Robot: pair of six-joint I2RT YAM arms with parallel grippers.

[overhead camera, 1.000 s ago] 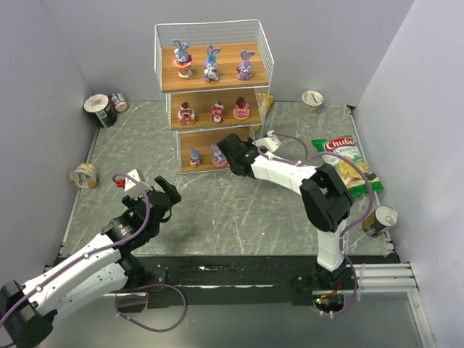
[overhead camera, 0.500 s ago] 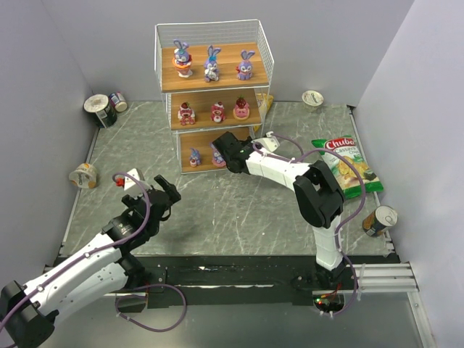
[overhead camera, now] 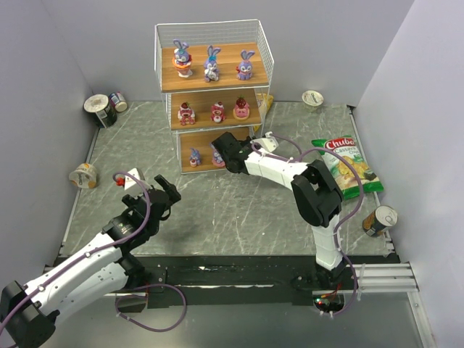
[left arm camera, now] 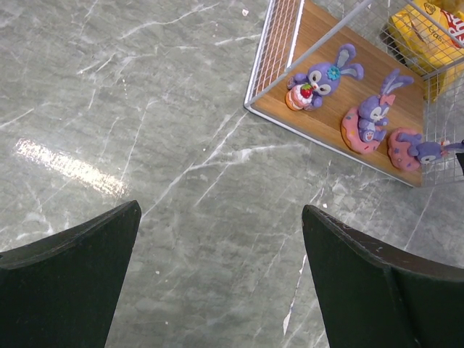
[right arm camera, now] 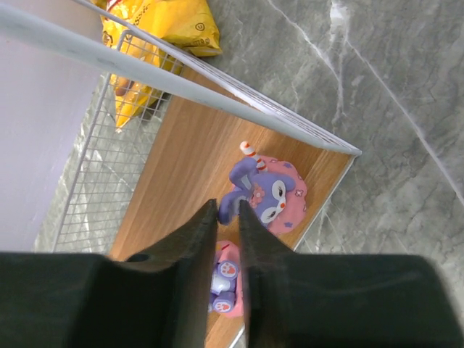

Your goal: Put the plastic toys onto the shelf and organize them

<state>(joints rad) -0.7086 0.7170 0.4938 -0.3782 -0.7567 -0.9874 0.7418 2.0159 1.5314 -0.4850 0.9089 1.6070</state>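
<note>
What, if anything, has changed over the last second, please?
The right gripper pushed slightly leftward, deeper into the bottom tier of the shelf. Its jaws now stand slightly apart at a bunny toy, release unclear. The left gripper and the other toys stayed put.

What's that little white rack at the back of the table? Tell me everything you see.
The shelf is a white wire rack with three brown wooden boards, open at the front, standing upright on the grey table. Three bunny toys line the top board, three pink-red figures the middle, small purple toys the bottom. The right gripper reaches into the bottom tier; a yellow packet lies behind.
</note>
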